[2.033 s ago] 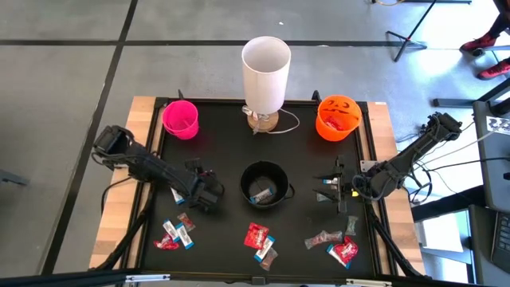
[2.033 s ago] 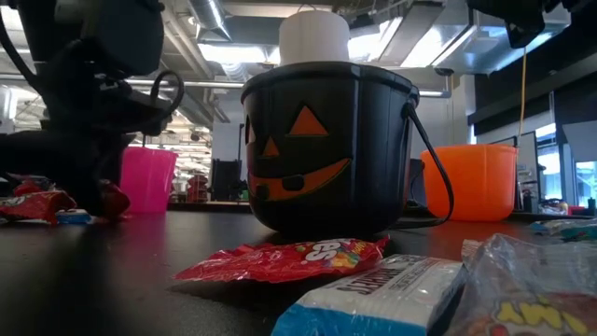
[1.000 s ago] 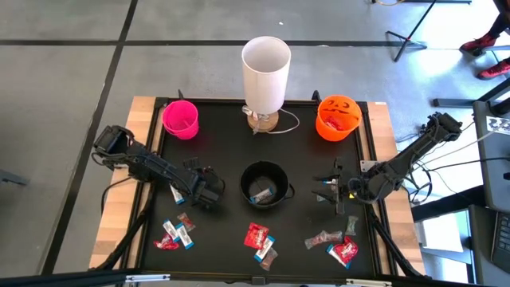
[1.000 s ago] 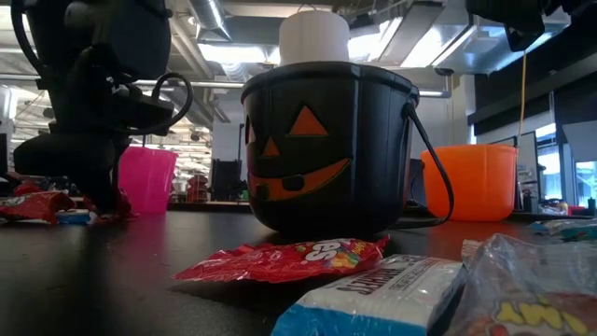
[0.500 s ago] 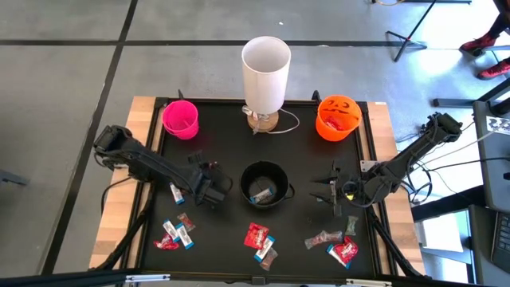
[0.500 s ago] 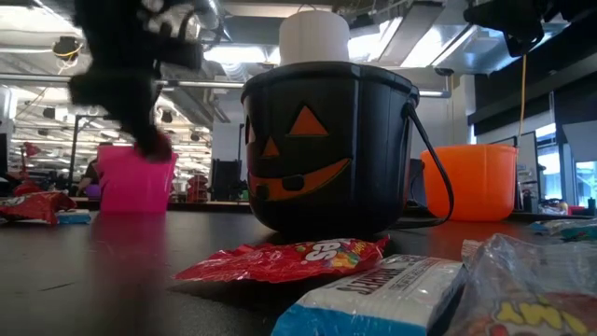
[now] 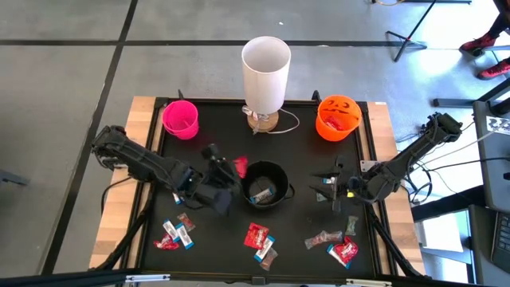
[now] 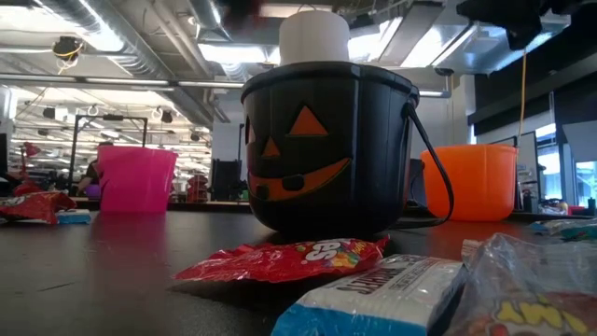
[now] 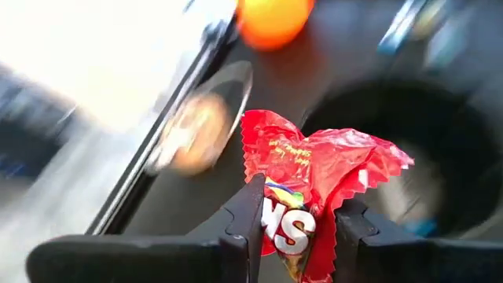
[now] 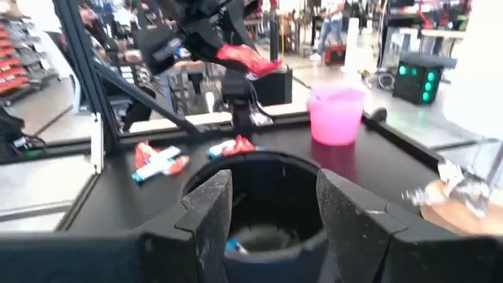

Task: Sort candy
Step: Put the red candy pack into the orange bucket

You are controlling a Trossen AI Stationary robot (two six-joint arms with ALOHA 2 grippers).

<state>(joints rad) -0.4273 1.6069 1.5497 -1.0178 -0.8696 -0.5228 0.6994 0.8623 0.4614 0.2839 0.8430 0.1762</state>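
My left gripper (image 7: 231,168) hovers above the table just left of the black pumpkin bucket (image 7: 264,185), shut on a red candy packet (image 7: 240,166). The right wrist view shows that packet (image 10: 247,60) high above the bucket (image 10: 263,189). My right gripper (image 7: 325,188) waits open to the right of the bucket, fingers pointing at it. More candy lies flat on the table near its near edge, in a left cluster (image 7: 174,233), a middle cluster (image 7: 260,241) and a right cluster (image 7: 335,244). My left gripper pinches the red packet between its two fingers at the packet's lower end (image 9: 292,229), coming from the table's left. The crumpled rest of the packet (image 9: 314,161) sticks out beyond the fingertips. It is lifted clear of the table.
A pink cup (image 7: 181,118), a tall white cylinder (image 7: 265,64) and an orange pumpkin bucket (image 7: 337,117) stand along the far edge. Some candy lies inside the black bucket. The low view shows a red packet (image 8: 289,257) and a blue-and-white bar (image 8: 382,294) close up.
My left gripper has risen from the table beside the left candy cluster, carrying the red packet up clear of the surface. It has moved right and slightly toward the far edge, up to the black bucket's left rim, and has left the low view.
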